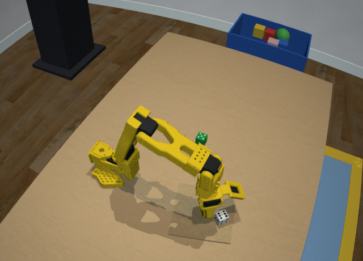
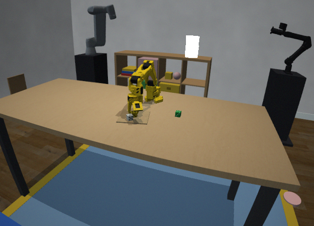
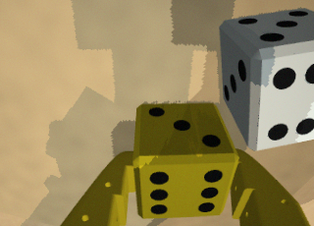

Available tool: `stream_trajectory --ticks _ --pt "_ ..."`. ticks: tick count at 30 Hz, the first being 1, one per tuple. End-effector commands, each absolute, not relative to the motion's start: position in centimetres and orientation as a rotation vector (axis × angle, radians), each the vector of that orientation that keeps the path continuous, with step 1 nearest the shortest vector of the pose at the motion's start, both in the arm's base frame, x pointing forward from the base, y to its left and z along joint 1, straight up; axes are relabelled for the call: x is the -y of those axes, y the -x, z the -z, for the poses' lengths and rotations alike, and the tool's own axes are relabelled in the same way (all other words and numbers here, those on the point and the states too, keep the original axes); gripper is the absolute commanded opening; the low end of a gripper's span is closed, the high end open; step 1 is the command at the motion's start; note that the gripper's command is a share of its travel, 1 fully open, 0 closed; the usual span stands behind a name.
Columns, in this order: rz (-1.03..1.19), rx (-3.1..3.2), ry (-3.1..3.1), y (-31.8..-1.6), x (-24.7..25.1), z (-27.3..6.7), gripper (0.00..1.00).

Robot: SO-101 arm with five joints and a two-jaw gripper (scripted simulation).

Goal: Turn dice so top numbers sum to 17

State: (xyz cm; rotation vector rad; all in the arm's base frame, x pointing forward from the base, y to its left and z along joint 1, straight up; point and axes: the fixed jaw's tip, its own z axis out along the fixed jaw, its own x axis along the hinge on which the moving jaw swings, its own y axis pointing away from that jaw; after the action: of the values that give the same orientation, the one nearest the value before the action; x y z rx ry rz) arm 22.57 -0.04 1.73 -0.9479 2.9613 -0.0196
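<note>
A white die (image 1: 222, 217) (image 2: 129, 117) (image 3: 282, 100) lies flat on the thin tan mat (image 1: 181, 229) (image 2: 143, 120), six on top. A yellow die (image 3: 183, 187) stands beside it, its six facing the wrist camera and its three on a side; the gripper hides it in the top view. My gripper (image 1: 207, 215) (image 2: 133, 114) (image 3: 183, 197) is low over the mat, slightly open, with the yellow die between its fingers and narrow gaps at its sides. A green die (image 1: 201, 138) (image 2: 177, 113) lies off the mat on the table, five on top.
The arm reaches over the table (image 1: 257, 112) (image 2: 215, 132) from its base. The white die is close beside the fingers, on the side away from the arm's base. A blue bin (image 1: 266, 51) with toys stands beyond the table's far edge.
</note>
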Motion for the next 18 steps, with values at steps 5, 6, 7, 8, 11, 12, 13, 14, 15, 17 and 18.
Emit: stream_trajectory --ticks 5,6,7,8,11,12,13,14,15,17,18 --pt "0.031 -2.934 0.943 -22.90 -0.23 -2.17 0.23" --pt "0.031 -2.934 0.943 -22.90 -0.23 -2.17 0.23" --pt "0.031 -2.934 0.943 -22.90 -0.23 -2.17 0.25" --pt "0.031 -2.934 0.943 -22.90 -0.23 -2.17 0.26" --pt "0.031 -2.934 0.943 -22.90 -0.23 -2.17 0.29" --pt "0.031 -2.934 0.943 -22.90 -0.23 -2.17 0.30" --pt "0.031 -2.934 0.943 -22.90 -0.23 -2.17 0.31" --pt "0.031 -2.934 0.943 -22.90 -0.23 -2.17 0.31" --pt "0.031 -2.934 0.943 -22.90 -0.23 -2.17 0.32" --pt "0.031 -2.934 0.943 -22.90 -0.23 -2.17 0.33" --pt "0.031 -2.934 0.943 -22.90 -0.23 -2.17 0.33"
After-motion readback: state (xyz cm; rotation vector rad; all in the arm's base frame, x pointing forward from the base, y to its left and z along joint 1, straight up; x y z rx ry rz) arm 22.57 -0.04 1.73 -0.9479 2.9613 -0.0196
